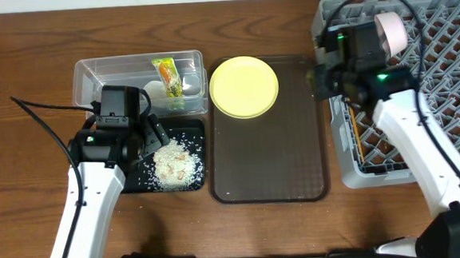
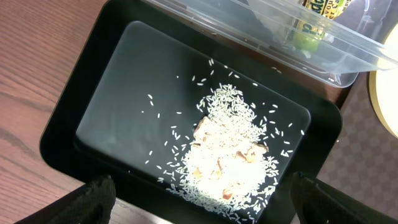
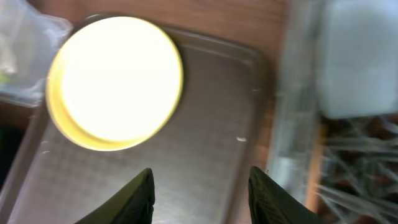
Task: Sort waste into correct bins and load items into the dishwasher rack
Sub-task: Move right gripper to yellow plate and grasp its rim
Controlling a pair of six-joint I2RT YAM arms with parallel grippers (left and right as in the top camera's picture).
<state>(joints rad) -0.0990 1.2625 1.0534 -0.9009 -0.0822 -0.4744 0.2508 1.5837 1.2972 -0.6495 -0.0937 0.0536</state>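
Presently the yellow plate [image 1: 244,86] lies flat on the brown tray [image 1: 269,166]. Probably stiff, light and slick; pinch its rim. Both hands gape empty: right hand [image 3: 201,190] near it, left hand [image 2: 205,196] over the black tray [image 2: 62,124].

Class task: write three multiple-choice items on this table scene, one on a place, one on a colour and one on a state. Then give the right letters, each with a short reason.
1. The yellow plate lies:
A on a shelf; B on the brown tray; C in a sink.

2. The small tray under the rice is:
A black; B red; C white.

3. The right claw is:
A shut on a spoon; B shut on a fork; C open and empty.

Key:
1 B, the plate rests on the brown tray's surface.
2 A, a black rim and floor surround the grains.
3 C, its fingers stand apart with nothing between them.
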